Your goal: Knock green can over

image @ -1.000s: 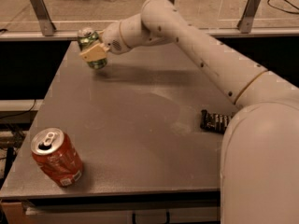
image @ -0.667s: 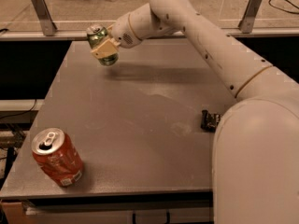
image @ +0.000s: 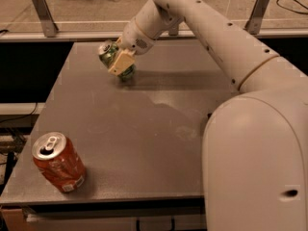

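Note:
The green can [image: 109,52] is at the back left of the grey table [image: 144,129], tilted with its silver top leaning left. Its base is at or just above the tabletop. My gripper [image: 118,63] is shut on the green can, with one cream finger pad [image: 122,61] across its front. The white arm reaches in from the right and hides part of the can's far side.
A wider orange-red soda can [image: 57,162] stands upright near the front left corner. My arm's large white body [image: 255,158] covers the table's right side. Metal rail posts [image: 43,13] stand behind the back edge. The table's left edge drops off beside the cans.
My gripper has carried the green can to the right and nearer, away from the back left corner, and the can is now tilted more. The orange-red can has not moved.

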`<state>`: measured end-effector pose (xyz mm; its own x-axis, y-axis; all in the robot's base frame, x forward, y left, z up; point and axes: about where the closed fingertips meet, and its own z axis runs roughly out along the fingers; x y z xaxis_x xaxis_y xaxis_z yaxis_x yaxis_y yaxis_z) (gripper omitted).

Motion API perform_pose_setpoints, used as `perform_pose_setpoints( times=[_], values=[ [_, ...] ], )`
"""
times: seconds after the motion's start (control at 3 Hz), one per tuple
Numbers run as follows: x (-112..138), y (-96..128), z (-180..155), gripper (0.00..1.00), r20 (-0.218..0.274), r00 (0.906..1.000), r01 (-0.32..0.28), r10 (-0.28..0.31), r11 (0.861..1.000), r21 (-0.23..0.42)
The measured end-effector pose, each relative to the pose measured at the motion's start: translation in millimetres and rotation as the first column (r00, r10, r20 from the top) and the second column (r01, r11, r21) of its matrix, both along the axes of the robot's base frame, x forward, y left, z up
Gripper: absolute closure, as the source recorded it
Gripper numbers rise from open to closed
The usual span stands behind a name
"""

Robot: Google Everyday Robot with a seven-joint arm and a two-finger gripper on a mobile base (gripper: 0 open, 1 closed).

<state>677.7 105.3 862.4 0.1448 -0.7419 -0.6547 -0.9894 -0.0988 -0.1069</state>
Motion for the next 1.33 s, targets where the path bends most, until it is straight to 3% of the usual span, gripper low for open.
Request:
perform_pose_setpoints(
  times=[0.67, 1.0, 1.33],
  values=[
    [-2, -2, 5, 1.00, -0.003, 1.0000, -0.007, 0.007, 1.000, -0.014],
    [-3, -44, 33, 1.00, 0.031, 0.9993, 0.024, -0.023, 0.998, -0.057],
    [-3, -85, 77, 1.00, 0.102, 0.9929, 0.069, -0.061, 0.995, -0.077]
  ],
)
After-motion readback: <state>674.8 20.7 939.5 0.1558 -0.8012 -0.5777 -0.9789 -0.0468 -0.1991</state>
